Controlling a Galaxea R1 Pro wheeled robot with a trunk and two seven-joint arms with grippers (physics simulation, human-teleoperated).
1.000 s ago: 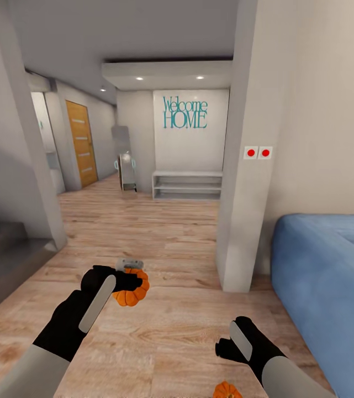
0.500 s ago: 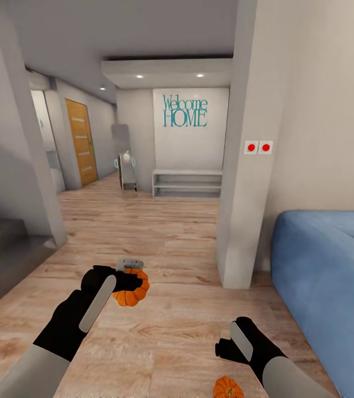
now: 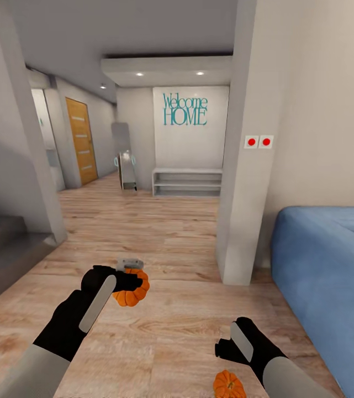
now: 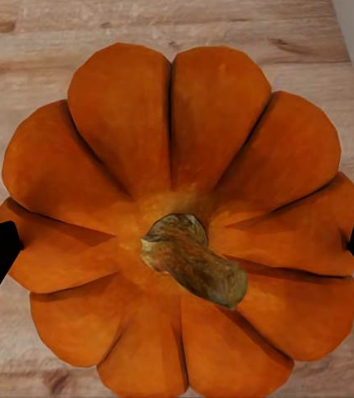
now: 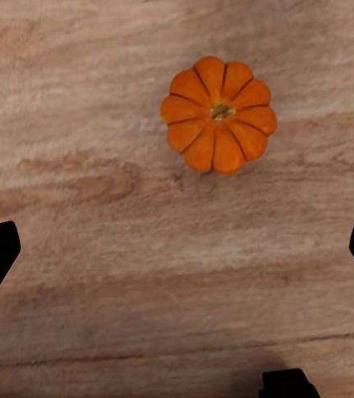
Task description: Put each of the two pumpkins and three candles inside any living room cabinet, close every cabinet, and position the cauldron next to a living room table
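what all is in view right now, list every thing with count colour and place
pumpkins: 2, orange; one in the left pincer, one on the floor by the right pincer
sofa: 1, blue, at the right
floor: 1, light wood planks, running down the hall
pillar: 1, off-white, beside the sofa
switches: 2, red on white plates, on the pillar
sign: 1, teal "Welcome HOME", far wall
shelf unit: 1, white, below the sign
door: 1, orange-brown wood, left side of the hall
steps: grey, at the left edge
left pincer: 1, black, shut on a pumpkin
right pincer: 1, black, open above the floor
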